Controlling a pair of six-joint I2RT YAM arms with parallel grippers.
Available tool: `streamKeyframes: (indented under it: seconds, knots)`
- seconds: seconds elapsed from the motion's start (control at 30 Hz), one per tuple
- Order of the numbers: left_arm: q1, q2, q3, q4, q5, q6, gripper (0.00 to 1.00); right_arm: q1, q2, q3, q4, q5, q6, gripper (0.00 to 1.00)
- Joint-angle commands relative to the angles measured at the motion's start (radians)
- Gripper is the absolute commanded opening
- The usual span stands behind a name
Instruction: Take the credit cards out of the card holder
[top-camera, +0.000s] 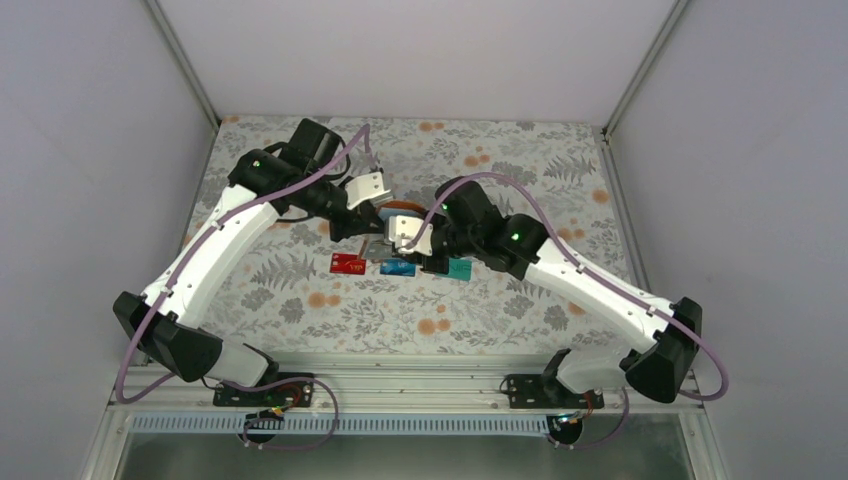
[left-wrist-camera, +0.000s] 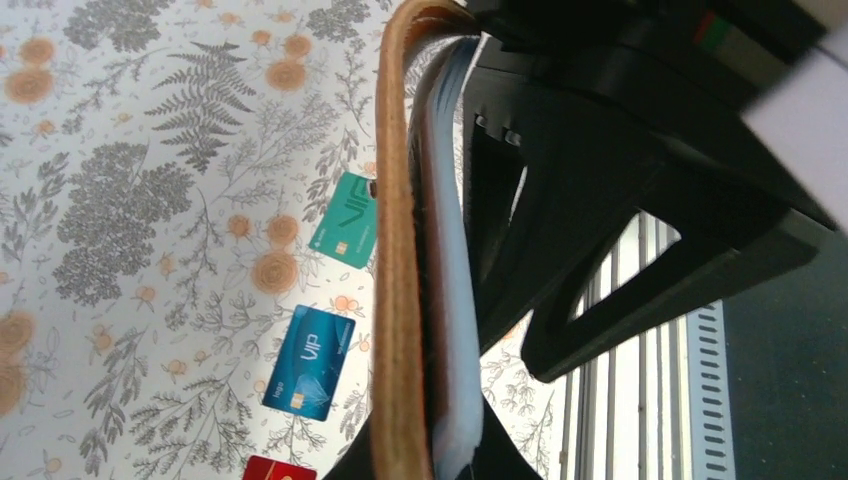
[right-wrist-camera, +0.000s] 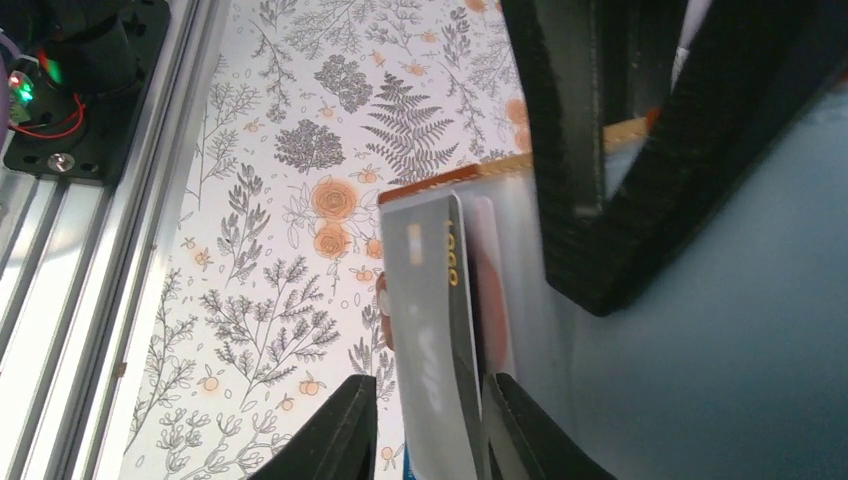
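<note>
Left gripper (top-camera: 368, 222): jaws clamped on the card holder (left-wrist-camera: 398, 250), which I see lifted clear of the table (top-camera: 300, 300). Right gripper (right-wrist-camera: 430, 395): jaws sit close on either side of a dark card (right-wrist-camera: 430, 300) sticking out of a holder pocket. They're not pinching it yet. Red card (top-camera: 347, 263), blue card (top-camera: 397, 267) and teal card (top-camera: 460, 268) lie flat in a row below both sets of jaws.

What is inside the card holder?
A dark grey card with gold digits sticks out of the card holder; something reddish shows behind it. Deeper contents are hidden.
</note>
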Motion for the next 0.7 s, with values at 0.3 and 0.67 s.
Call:
streamKeyframes:
  seconds: [0.3, 0.67]
  knots:
    - [-0.011, 0.007, 0.002, 0.130, 0.065, -0.024, 0.02, 0.121, -0.129, -0.097, 0.086, 0.155, 0.043, 0.31]
    - [-0.011, -0.008, -0.002, 0.101, 0.125, 0.012, 0.02, 0.177, -0.079, -0.088, 0.069, 0.274, 0.031, 0.32]
